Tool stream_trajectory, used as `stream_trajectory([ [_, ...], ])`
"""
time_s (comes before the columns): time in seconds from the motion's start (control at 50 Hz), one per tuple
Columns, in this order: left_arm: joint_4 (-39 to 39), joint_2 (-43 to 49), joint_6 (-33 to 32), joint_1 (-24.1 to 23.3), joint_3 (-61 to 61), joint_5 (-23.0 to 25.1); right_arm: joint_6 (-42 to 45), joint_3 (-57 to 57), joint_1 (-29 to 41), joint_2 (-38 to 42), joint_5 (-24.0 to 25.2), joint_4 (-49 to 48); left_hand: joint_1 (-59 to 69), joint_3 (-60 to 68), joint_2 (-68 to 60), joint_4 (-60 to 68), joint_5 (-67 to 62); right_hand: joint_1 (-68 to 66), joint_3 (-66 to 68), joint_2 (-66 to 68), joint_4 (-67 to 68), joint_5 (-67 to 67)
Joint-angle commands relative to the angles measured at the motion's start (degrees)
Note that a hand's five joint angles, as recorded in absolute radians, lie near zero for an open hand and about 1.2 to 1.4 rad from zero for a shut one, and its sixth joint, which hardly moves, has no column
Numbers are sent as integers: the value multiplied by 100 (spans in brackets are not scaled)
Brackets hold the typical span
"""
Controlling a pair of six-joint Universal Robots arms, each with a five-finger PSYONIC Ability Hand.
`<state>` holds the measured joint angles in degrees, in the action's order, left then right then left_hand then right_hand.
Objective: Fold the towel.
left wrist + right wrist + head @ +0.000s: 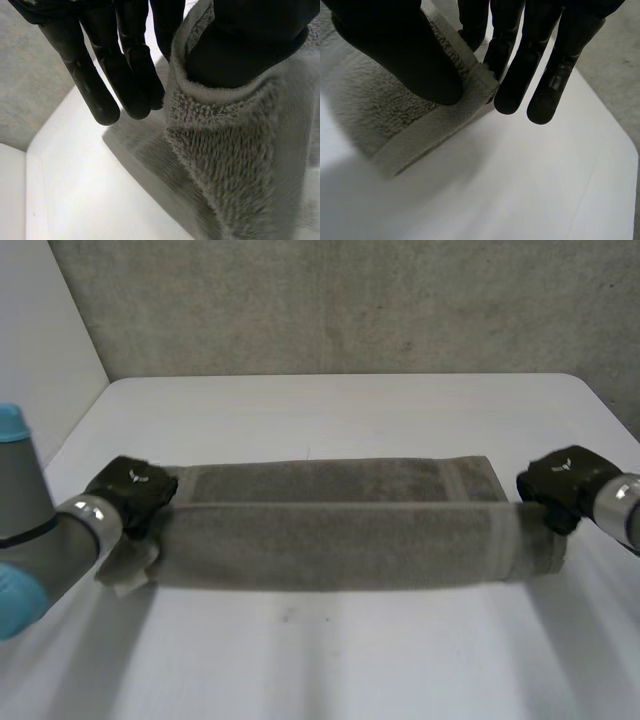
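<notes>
Now left robot hand (132,488) and right robot hand (562,478) pinch opposite towel (330,535) ends.

Folded grey towel (340,540) on wht table (340,410)

The towel (340,540) is matt grey terry cloth with a rough looped pile. A flatter woven band lies under the thumb of the right robot hand (527,60). That hand and the left robot hand (130,65) are black, smooth and faintly glossy. The worktop (350,660) is white and smooth, with a soft sheen. The wall (350,300) beyond both hands is grey, rough and matt.
</notes>
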<state>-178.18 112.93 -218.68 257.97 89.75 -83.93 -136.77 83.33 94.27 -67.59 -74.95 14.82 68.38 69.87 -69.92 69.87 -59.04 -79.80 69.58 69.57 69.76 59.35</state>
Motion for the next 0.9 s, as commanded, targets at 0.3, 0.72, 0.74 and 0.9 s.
stream_trajectory([
  [0.3, -789, 3260, 45, -18, -3639, 527, -904, -2373, 794, 2626, -1110, -3028, 1162, 1013, -1008, 1013, -1096, -20, 1042, 1043, 1024, 1065],
  [0.72, -1035, 3114, 1379, -36, -4080, 518, -816, -2585, 961, 2856, -1268, -3310, -5838, -5987, 5992, -5987, 5904, 6980, -5958, -5957, -5976, -5935],
  [0.74, -1035, 3112, 1381, -36, -4080, 518, -825, -2446, 987, 2700, -1285, -3310, -5838, -5987, 5992, -5987, 5904, 6980, -5958, -5957, -5976, -5935],
  [0.9, -1017, 2296, 1916, -36, -3360, 588, -825, -1769, 1058, 1996, -1312, -3292, -5838, -5987, 5992, -5987, 5904, 6980, -5958, -5957, -5976, -5935],
])
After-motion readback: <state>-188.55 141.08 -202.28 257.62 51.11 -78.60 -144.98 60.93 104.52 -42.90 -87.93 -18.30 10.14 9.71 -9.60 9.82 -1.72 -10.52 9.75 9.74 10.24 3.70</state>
